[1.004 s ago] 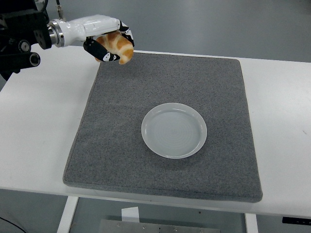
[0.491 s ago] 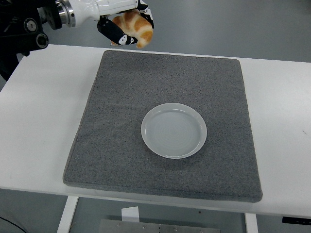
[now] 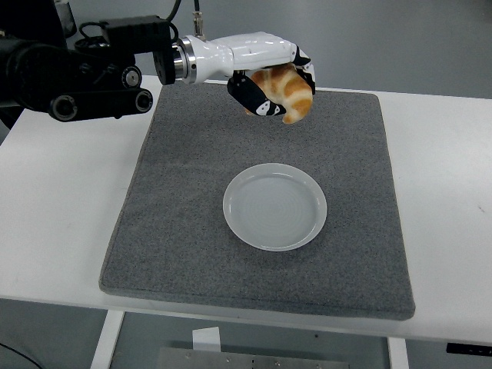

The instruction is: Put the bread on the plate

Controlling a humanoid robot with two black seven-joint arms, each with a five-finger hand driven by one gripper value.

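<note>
1. Carrying the bread (image 3: 286,91) is the step in hand: the left robot hand (image 3: 269,81) has its fingers clamped around the golden roll and holds it in the air beyond the plate (image 3: 275,206), over the far part of the grey mat (image 3: 177,215).
2. Bread and plate are well apart, and the plate lies bare near the mat's middle, so the transfer is not yet done.
3. To do it well, I'd say the robot hand should travel toward the near edge of the tabletop (image 3: 54,207) until the roll hangs over the plate's centre, not its rim.
4. It should then come down low before letting go; a drop from height could bounce the roll off the shallow dish.
5. The fingers should open gently and lift straight up, so that they do not drag the light plate across the mat.
</note>
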